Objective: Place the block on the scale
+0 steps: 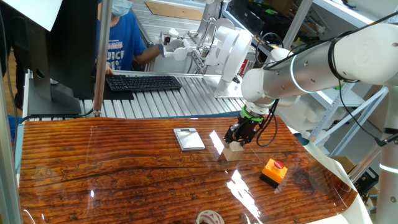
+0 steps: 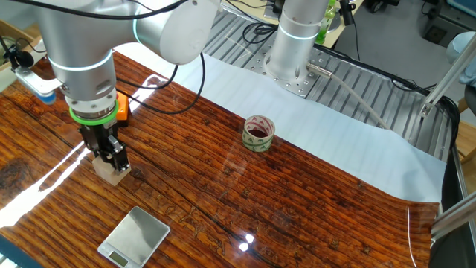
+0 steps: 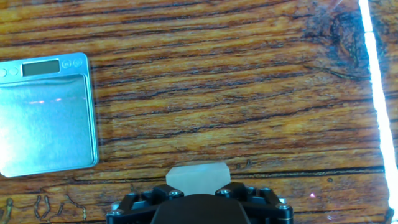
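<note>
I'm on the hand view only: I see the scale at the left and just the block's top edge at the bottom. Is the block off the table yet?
Observer: No. From the fixed views the block rests on the table, with the fingers down at its top.
Operator: Anything beside it that I can't see?
Observer: Yes, an orange box with a red button stands on the table, on the side of the block away from the scale and apart from the block.
Operator: Anything else on the table?
Observer: A roll of tape lies farther off, well apart from the block and the scale.
</note>
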### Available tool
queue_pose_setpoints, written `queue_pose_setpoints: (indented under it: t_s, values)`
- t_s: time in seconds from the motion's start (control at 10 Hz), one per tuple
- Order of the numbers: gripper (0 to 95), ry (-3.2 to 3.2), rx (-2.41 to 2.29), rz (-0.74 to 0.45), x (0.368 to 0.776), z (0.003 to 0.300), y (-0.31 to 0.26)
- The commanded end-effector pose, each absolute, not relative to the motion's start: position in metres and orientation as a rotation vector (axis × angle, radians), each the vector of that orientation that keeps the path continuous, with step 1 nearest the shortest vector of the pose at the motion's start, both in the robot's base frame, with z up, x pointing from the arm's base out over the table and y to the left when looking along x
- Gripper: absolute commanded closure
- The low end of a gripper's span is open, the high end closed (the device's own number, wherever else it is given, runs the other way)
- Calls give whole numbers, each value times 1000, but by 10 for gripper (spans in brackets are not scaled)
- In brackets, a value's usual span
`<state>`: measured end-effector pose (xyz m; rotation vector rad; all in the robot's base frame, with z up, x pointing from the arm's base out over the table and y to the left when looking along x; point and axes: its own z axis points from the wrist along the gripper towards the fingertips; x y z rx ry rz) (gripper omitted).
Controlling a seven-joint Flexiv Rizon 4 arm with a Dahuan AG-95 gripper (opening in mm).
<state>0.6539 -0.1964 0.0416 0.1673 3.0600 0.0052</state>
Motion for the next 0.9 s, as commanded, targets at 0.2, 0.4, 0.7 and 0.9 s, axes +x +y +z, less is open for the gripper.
queue_pose_setpoints:
  t_s: [0.2,0.4,0.7,0.9]
  values:
    - [570,3063,139,15,654,42,-196]
    - [950,3067,104,29,654,42,-196]
    - [950,3071,100,36,654,42,-196]
    - [950,3073,105,39,654,43,-196]
